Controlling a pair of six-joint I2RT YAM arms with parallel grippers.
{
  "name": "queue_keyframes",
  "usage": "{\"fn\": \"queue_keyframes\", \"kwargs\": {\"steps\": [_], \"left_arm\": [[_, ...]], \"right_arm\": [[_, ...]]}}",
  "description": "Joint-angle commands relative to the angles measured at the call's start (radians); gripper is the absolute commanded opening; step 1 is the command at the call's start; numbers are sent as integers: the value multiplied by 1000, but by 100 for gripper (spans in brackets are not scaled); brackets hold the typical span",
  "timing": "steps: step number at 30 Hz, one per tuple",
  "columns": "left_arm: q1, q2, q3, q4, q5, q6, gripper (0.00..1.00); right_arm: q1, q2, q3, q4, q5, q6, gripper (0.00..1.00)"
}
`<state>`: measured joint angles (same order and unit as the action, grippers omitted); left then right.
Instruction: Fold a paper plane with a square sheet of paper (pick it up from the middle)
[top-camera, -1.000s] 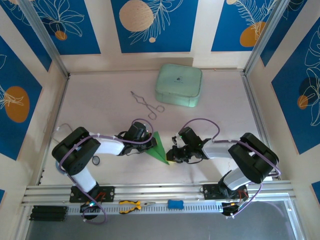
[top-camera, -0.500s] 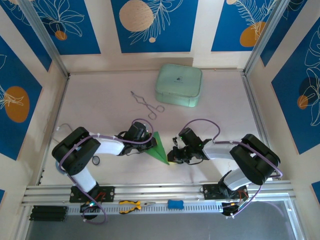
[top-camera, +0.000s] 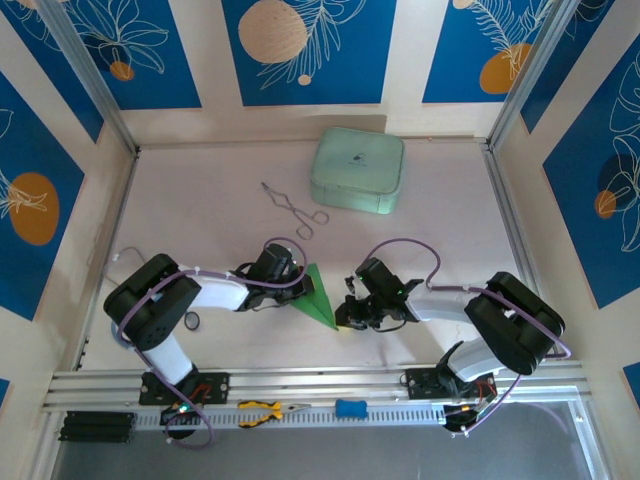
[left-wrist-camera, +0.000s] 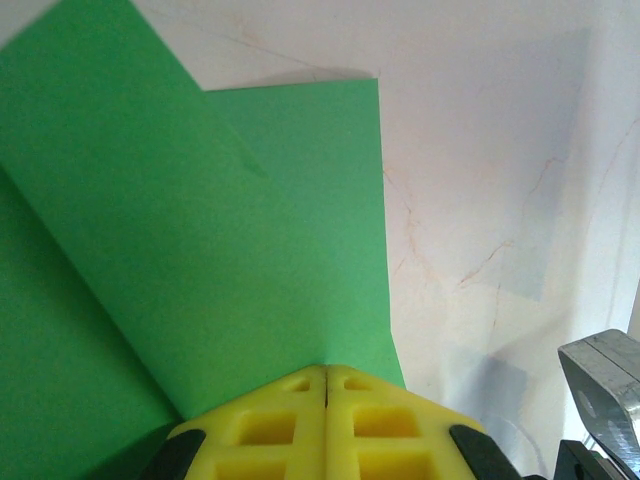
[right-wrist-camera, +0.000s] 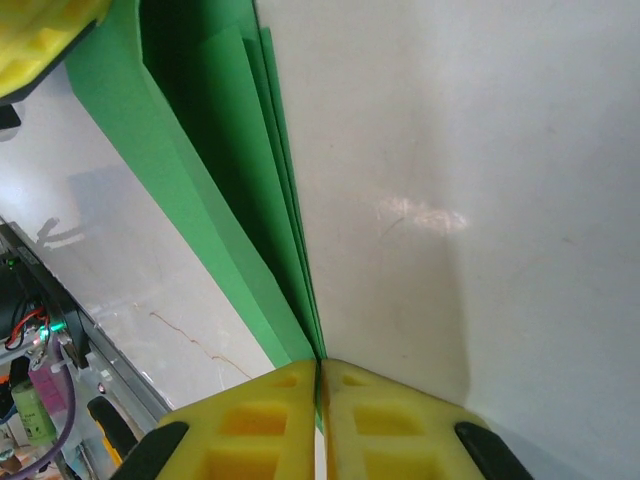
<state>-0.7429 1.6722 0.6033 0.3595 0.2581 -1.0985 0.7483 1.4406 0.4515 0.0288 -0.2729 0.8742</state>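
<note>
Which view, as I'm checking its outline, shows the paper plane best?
Top external: nearly the whole paper plane shows as a pointed green wedge. Left wrist gives a close-up of overlapping flaps above the left fingers; right wrist gives stacked layer edges running into the right fingers.

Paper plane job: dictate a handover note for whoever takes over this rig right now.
Left gripper: shut on the paper plane, on its left side.
Right gripper: part open around its layered edges, on the right side.
Plane: between the two arms, near-middle of the table.
Done: the sheet is folded into a pointed, layered shape.
Left: probably press the remaining creases, then release. Can't tell whether folding is finished.
</note>
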Motion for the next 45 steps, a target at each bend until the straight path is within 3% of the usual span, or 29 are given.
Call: {"fn": "queue_keyframes", "kwargs": {"steps": [1, 7, 17, 45], "left_arm": [[-1, 17, -20, -54, -19, 9, 0], [0, 14, -22, -58, -20, 9, 0], [0, 14, -25, -54, -21, 8, 0], [2, 12, -30, -57, -21, 14, 0]], "right_arm": [[22, 9, -31, -150, 12, 17, 12], [31, -30, -39, -178, 34, 31, 15], [45, 0, -26, -187, 30, 31, 11], [96, -56, -5, -290, 111, 61, 14]]}}
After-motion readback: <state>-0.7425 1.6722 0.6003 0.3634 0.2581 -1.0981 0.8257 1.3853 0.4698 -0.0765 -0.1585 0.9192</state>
